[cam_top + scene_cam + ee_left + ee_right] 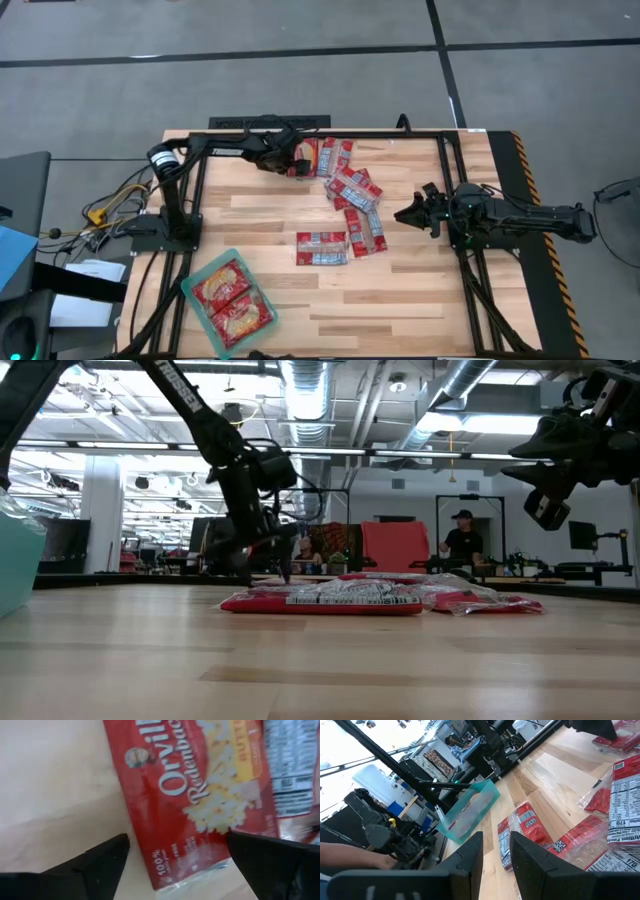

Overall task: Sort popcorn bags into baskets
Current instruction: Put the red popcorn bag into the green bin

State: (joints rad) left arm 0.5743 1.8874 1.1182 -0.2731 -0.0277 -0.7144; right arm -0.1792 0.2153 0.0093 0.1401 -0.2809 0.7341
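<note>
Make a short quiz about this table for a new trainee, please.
1. True or false: the tray already holds two bags.
2. Which gripper is over a bag: A left, B right?
3. Fill in: the left gripper's fingers stand ____ around a bag's end.

Key: 1 true, two bags lie side by side in it. 2 A; the right gripper waits beside the pile, above bare wood. 3 open.

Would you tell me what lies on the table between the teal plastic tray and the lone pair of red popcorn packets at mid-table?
Only bare wooden tabletop lies between the teal plastic tray and the red popcorn packets; the high view shows it.
</note>
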